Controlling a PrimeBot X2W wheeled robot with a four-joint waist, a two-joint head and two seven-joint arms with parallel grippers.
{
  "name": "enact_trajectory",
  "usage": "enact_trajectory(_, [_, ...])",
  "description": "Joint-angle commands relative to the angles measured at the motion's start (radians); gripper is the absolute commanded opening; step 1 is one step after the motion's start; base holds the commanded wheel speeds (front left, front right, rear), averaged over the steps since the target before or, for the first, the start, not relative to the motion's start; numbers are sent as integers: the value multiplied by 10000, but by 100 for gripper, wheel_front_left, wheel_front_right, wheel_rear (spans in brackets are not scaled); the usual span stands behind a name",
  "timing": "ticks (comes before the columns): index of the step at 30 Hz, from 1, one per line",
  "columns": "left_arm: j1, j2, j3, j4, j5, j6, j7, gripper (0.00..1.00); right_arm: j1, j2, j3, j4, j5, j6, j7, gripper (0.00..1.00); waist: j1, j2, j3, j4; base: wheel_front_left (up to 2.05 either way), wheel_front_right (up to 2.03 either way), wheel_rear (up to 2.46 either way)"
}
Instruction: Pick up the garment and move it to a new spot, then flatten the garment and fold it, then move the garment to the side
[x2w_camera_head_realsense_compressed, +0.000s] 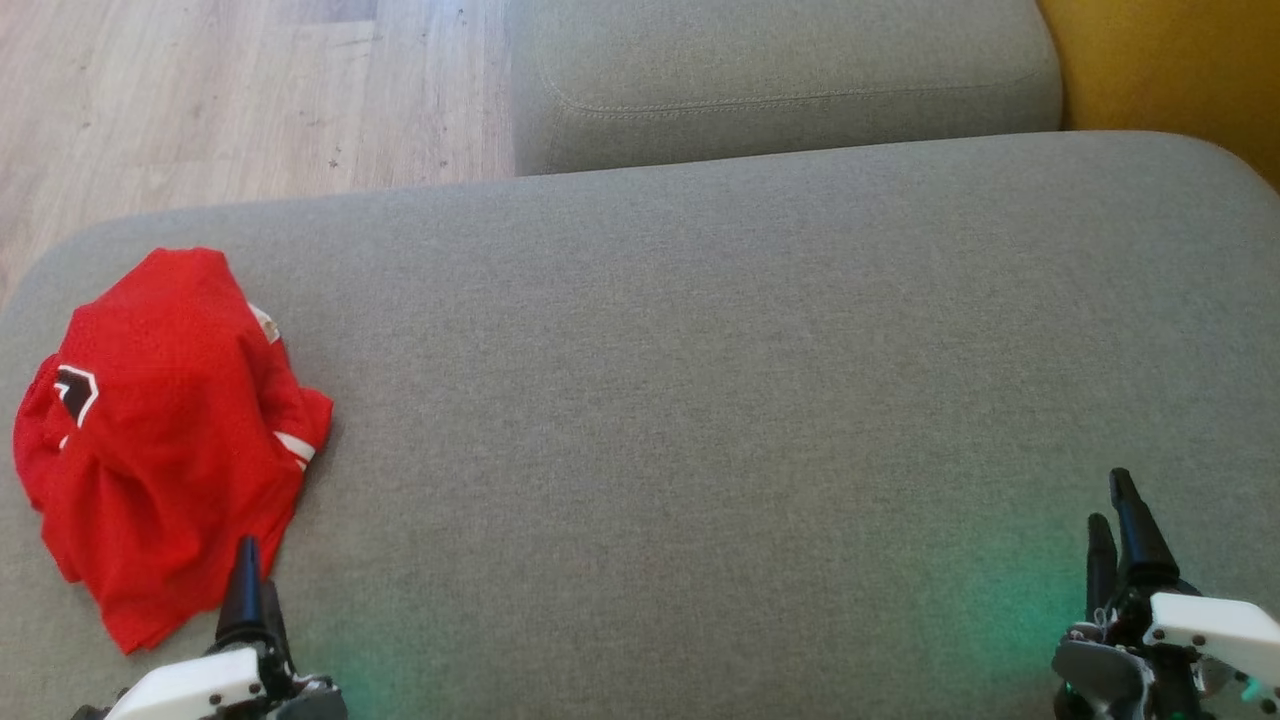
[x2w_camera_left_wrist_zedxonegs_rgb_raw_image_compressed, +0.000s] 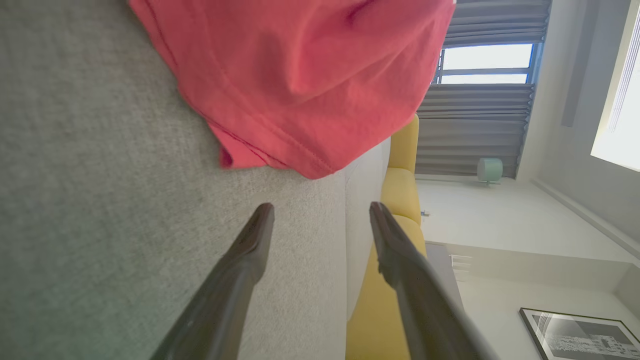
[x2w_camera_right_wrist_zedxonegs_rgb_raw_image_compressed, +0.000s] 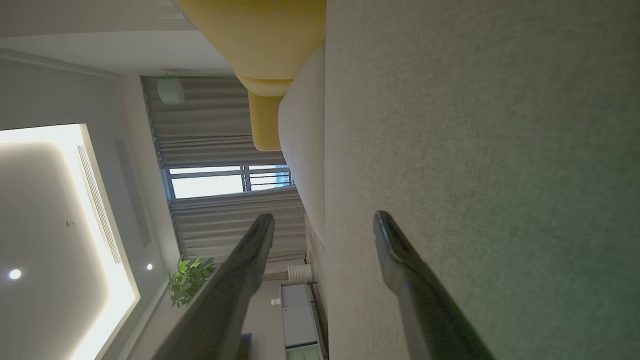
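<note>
1. The red jersey lies crumpled in a heap at the left end of the grey sofa seat, close to its edge.
2. The left fingers stand wide apart and hold nothing. The right fingers are also spread wide and empty, low over bare seat.
3. The step in hand looks like the first pickup. It probably goes best if the left fingers ease forward and low, straddle the stitched hem and close on a thick fold. Thin mesh is likely to slip from a shallow pinch.
4. In the left wrist view, the hem's nearest corner sits just ahead of the left fingertips, roughly in line with the gap and not touching.
5. The right fingers are well apart from the jersey, across the seat.
</note>
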Motion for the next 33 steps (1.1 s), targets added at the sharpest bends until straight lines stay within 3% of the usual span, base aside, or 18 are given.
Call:
enact_trajectory(1, [-354,62,107,-366,91,-10,-121,100,-414,-43,28,-384,-168,8,-138,100,0,0,-3,2,0,0,0])
enact_trajectory(16, [-386,72,438,-746,893,-19,-564,100,-543,-52,-15,-642,-2054,18,-580,100,0,0,-38,39,0,0,0])
enact_trajectory(33, [-457,83,468,-1791,3162,15,-1068,100,-597,-61,507,-1891,-5925,29,-1082,100,0,0,4,45,0,0,0])
